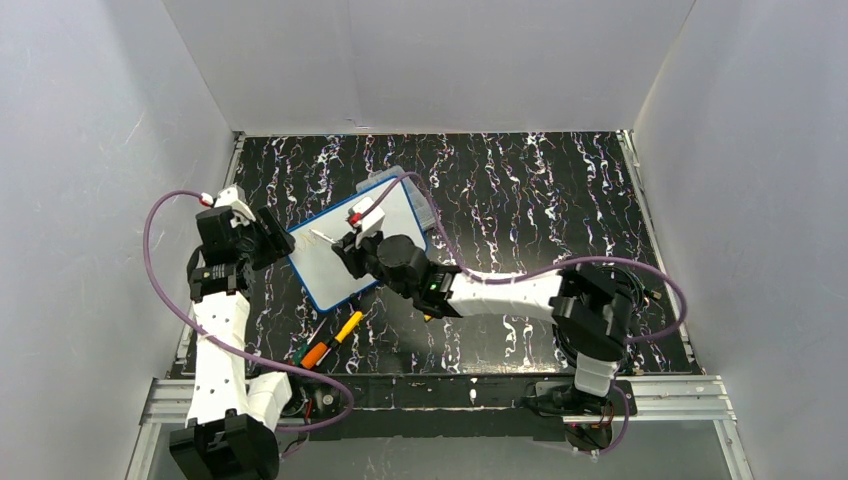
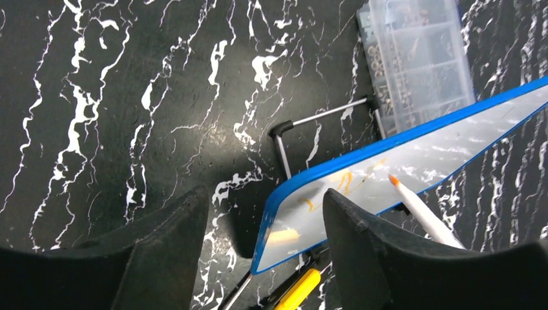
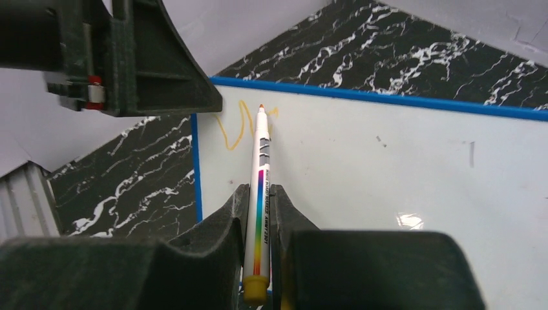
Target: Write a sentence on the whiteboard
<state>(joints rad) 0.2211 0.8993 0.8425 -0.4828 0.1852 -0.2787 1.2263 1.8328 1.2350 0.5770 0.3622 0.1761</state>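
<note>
Whiteboard (image 3: pixel 388 161), blue-rimmed, w/ orange scrawl (image 3: pixel 232 129), maybe 'M'; R jaws tight on marker (image 3: pixel 260 194), L jaws apart, empty.

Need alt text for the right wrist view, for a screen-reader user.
The right end effector is shut on a white marker with a rainbow stripe, its orange tip at a few orange-yellow strokes near a corner of the blue-rimmed whiteboard. A black marbled table lies beyond the board.

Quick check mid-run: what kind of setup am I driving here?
Most likely a lab test cell for robots, not a home or office: plain white panel walls box in a marbled black tabletop, and an aluminium rail runs along its near edge.
</note>
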